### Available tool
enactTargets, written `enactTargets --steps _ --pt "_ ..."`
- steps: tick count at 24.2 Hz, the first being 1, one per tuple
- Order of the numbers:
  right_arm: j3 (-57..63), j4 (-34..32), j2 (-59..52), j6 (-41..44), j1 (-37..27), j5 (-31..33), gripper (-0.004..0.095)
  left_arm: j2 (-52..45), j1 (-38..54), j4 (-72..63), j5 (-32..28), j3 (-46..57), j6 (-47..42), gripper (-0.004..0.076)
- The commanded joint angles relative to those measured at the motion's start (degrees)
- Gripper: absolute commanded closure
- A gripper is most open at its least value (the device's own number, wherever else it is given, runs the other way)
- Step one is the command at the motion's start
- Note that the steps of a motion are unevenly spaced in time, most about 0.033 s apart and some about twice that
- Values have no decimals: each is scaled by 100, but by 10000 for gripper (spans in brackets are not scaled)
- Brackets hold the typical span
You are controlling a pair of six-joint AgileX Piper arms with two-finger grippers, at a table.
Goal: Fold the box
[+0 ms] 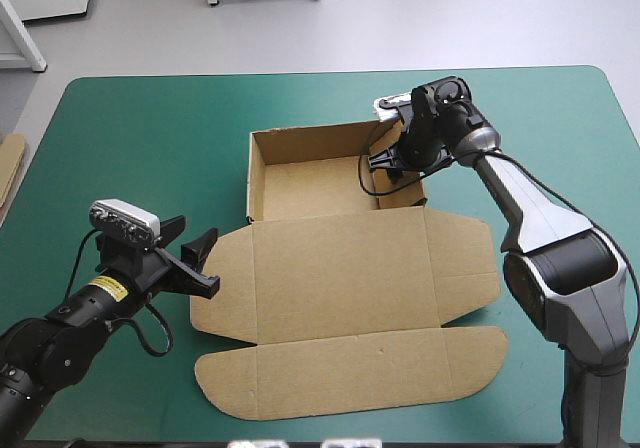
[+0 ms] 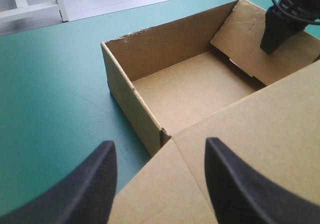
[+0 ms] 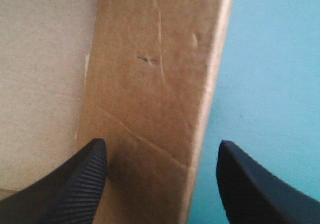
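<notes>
Roughly centred in the high view, the brown cardboard box [image 1: 345, 268] lay on the teal-green table cover [image 1: 130, 138] as an open tray with its lid flat. Tray [image 1: 300, 183] sat in the upper middle of the frame with its back, left and right walls raised and nothing inside. Lid [image 1: 340, 278] spread flat toward the bottom of the frame, joined to the tray's near side. It had small side flaps out left and right and a long round-ended flap nearest the bottom edge.

Right gripper [image 1: 395, 166] was at the tray's right wall [image 1: 412, 190], upper right of centre, pointing down. Right wrist view: right gripper [image 3: 162, 143] was wide open, black fingers [image 3: 82, 184] well apart, straddling that wall [image 3: 160, 74]. One finger was on the tray-floor side, the other over the cover outside. It gripped nothing; whether it touched the board could not be told. From the left wrist view the wall [image 2: 250, 39] looked tipped inward over the floor.

Left gripper [image 1: 195, 256] was in the lower left of the frame, just beside the lid's left flap, also wide open and holding nothing. Left wrist view: left gripper [image 2: 160, 143] was over the lid's corner, the tray's left wall [image 2: 131, 100] ahead of it, the right gripper [image 2: 277, 29] farther off at the far wall.

Strip of brown board [image 1: 8, 168] showed at the table's left edge, well apart from the box.
</notes>
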Motion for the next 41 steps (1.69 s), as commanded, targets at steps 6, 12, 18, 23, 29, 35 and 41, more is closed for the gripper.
enactTargets --steps 6,12,18,23,29,35,41 --pt "-196 -49 -233 -16 -26 5 314 -41 -12 -59 -422 -151 -34 343" --pt "-196 -101 -220 -39 -26 119 787 -41 -12 -112 -422 -151 -34 346" --pt "-196 -491 -220 -65 -26 141 925 -41 -12 -101 -412 -151 -34 346" --pt "-196 5 -220 -207 -791 187 925 -41 -12 -101 -376 -151 -34 353" --pt "-196 279 -231 -423 -1558 187 927 -41 -12 -71 -376 -151 -34 353" --pt "-196 255 -231 -516 -2317 187 927 -41 -12 -71 -374 -151 -34 357" --pt "-196 255 -231 -516 -3202 187 927 -41 -12 -71 -331 -151 -34 357"
